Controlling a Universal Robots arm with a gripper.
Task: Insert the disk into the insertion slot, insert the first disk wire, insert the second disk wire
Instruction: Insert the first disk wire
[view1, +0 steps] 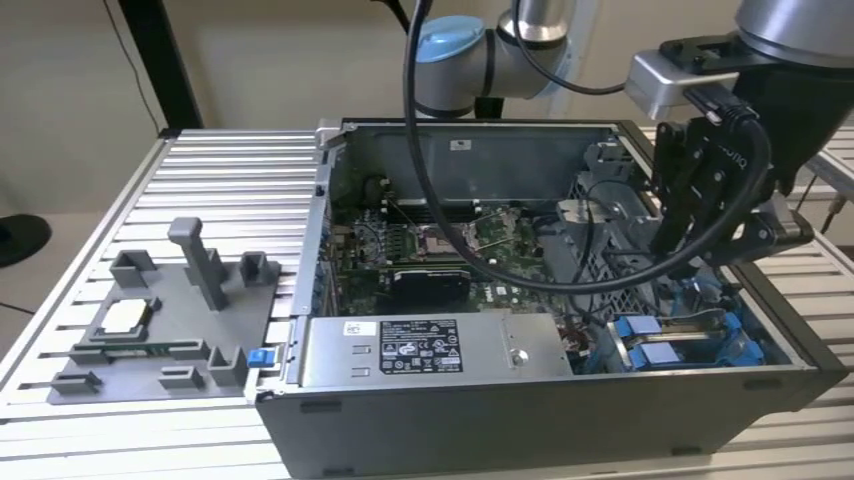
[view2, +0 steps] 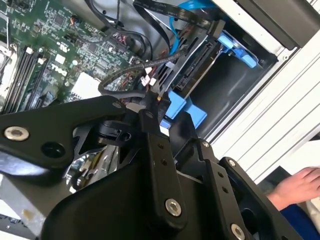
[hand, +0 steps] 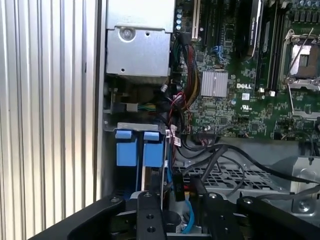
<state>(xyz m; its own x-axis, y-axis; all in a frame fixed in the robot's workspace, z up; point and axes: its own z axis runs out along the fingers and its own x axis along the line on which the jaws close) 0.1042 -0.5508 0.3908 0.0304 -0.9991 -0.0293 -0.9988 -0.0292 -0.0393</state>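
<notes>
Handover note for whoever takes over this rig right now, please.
End effector: low inside the open grey metal computer case, at a black wire plug and a thin blue cable; whether it grips anything is unclear.
Blue-framed silver hard disk: seated in its insertion slot.
Done: disk insertion, apparently.
Left: both wires, not confirmed plugged.
A person's hand is close by, outside the case.

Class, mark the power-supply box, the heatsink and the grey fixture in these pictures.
power-supply box (view1: 420, 347): exterior view, its printed label.
heatsink (hand: 214, 83): first wrist view, finned top.
grey fixture (view1: 187, 325): exterior view, flat base.
</notes>
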